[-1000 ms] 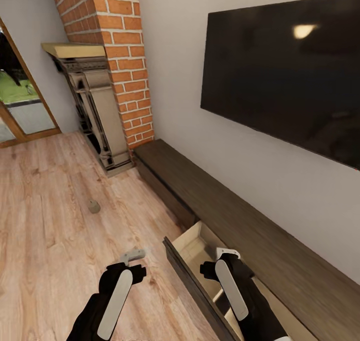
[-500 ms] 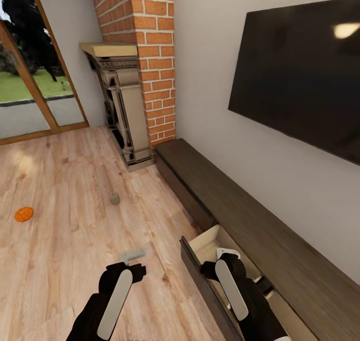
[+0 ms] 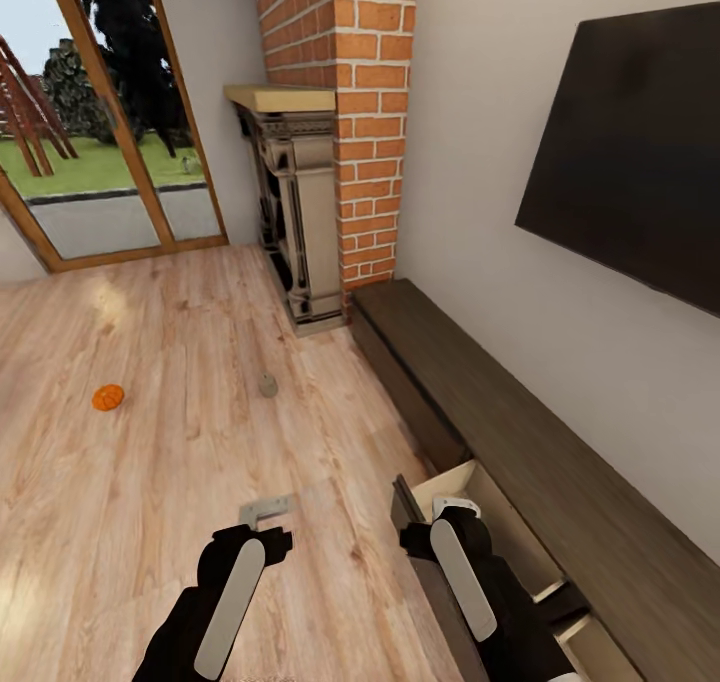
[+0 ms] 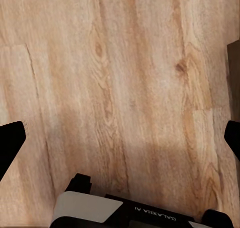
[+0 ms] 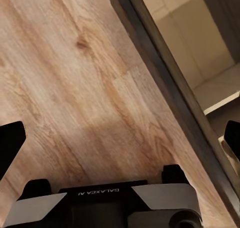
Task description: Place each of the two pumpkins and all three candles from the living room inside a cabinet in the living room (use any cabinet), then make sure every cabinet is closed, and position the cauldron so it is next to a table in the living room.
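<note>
The view has turned left, revealing a pumpkin [image 3: 108, 397].

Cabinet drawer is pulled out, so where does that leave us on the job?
Done: one drawer of the cabinet stands open, pale inside, with nothing visible in the part that shows. In hand: nothing; the left end effector and right end effector are both open and empty. Left: a pumpkin lies on the floor, plus a small grey object, maybe a candle. Then close the drawer.

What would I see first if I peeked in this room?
A little orange pumpkin sits on the wooden floor, far left. A tall red brick chimney climbs the wall, and below it the long dark cabinet has one drawer pulled open.
</note>
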`<state>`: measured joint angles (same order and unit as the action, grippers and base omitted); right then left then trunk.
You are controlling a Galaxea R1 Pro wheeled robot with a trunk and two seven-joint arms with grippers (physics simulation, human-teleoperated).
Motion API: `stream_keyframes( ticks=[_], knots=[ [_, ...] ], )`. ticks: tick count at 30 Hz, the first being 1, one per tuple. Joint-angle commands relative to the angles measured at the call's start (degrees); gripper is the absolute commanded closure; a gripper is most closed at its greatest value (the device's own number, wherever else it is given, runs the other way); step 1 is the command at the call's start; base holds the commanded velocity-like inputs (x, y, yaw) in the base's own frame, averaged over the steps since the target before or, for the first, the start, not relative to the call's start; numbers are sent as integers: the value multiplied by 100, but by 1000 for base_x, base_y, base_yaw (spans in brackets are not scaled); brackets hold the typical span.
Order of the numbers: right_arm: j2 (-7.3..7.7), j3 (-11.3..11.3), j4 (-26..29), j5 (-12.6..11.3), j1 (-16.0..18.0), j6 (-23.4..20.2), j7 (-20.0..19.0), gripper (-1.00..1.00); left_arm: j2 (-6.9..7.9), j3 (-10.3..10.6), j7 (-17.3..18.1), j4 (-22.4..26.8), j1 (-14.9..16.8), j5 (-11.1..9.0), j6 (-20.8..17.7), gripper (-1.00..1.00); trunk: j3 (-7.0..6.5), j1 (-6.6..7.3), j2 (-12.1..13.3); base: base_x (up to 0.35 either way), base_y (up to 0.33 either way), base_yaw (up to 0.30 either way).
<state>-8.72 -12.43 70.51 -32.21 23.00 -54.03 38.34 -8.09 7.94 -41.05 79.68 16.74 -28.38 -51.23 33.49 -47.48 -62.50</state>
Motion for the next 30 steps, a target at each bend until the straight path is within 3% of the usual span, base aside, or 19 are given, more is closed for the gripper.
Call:
stream_keyframes(
  ticks=[1, 14, 17, 24, 30],
  knots=[
    [1, -5, 7, -57, 3, -11, 60, -100, 0, 6, -56, 4, 5, -58, -10, -100, 7, 0, -4, 0, 39, 273],
    [-5, -13, 11, -57, 3, 24, 52, -100, 2, 4, -54, -13, 5, -57, 10, -100, 25, 0, -4, 0, 179, 105],
    [-7, -134, 16, -77, 3, 12, 44, -100, 0, 6, -61, -14, 5, -62, 12, -100, 25, 0, -4, 0, 9, 1],
    [-9, -179, 16, -76, 3, 15, 25, -100, 0, 6, -61, -14, 5, -62, 12, -100, 25, 0, -4, 0, 1, 3],
    [-23, -332, 16, -57, 3, 42, 31, -100, 5, -2, -53, -14, 5, -62, 15, -100, 25, 0, -4, 0, 48, 216]
  ],
)
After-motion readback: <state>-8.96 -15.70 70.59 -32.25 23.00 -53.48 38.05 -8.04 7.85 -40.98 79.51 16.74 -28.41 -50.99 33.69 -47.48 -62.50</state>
